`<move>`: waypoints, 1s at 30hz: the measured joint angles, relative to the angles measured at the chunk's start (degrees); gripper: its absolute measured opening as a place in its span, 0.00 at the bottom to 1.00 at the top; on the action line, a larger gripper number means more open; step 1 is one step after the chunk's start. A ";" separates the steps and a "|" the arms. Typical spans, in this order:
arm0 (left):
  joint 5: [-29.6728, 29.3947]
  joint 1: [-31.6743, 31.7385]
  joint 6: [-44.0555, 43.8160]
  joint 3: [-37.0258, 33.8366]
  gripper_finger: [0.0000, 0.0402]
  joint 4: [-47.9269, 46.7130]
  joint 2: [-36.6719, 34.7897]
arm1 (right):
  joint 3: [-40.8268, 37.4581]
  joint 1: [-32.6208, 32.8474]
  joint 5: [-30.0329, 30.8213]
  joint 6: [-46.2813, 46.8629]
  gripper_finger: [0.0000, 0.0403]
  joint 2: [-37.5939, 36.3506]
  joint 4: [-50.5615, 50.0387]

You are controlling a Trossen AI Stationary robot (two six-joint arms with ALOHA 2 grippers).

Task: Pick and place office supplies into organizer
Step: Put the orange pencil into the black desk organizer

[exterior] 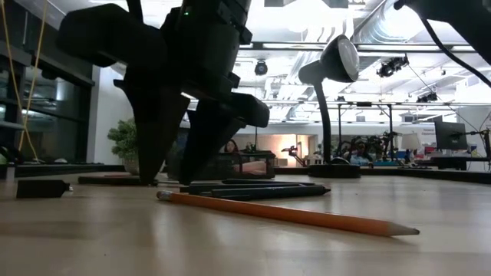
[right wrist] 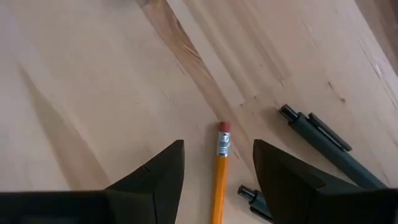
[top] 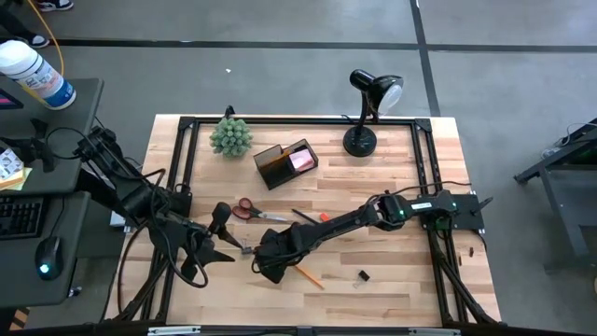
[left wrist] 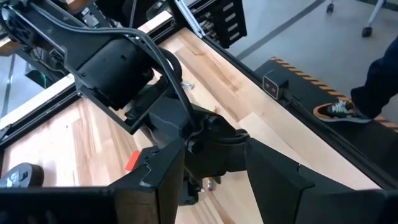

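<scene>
An orange pencil (top: 309,277) (right wrist: 219,180) lies on the wooden table near its front edge. My right gripper (top: 266,267) (right wrist: 217,163) hangs open over the pencil's eraser end (right wrist: 223,132), pointing steeply down, one finger on each side and neither touching it. Black pens (right wrist: 323,146) (exterior: 253,190) lie just beyond. My left gripper (top: 224,250) (left wrist: 214,199) stands open close to the right gripper on its left, with nothing between its fingers. Red-handled scissors (top: 252,212) lie farther back. The black organizer (top: 284,163), with a pink pad inside, stands at the back.
A black desk lamp (top: 367,110) and a small green plant (top: 230,137) stand along the far edge. A small black clip (top: 364,275) lies right of the pencil, and a small red piece (top: 323,217) sits by the right arm. A black frame (top: 424,168) borders the tabletop.
</scene>
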 joint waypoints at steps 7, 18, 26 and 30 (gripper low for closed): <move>-0.37 0.00 0.02 0.00 0.40 -0.02 0.03 | 0.02 -0.07 0.21 -0.67 0.46 0.00 1.05; -0.39 0.00 0.04 0.00 0.40 -0.04 0.05 | 0.04 -0.07 -0.02 -0.89 0.46 1.38 1.95; -0.63 0.00 0.04 0.00 0.40 -0.02 0.05 | 0.04 -0.07 -0.04 -1.11 0.35 1.49 1.82; -0.63 0.00 0.04 0.00 0.40 -0.02 0.05 | 0.04 -0.09 -0.20 -1.05 0.30 1.49 1.60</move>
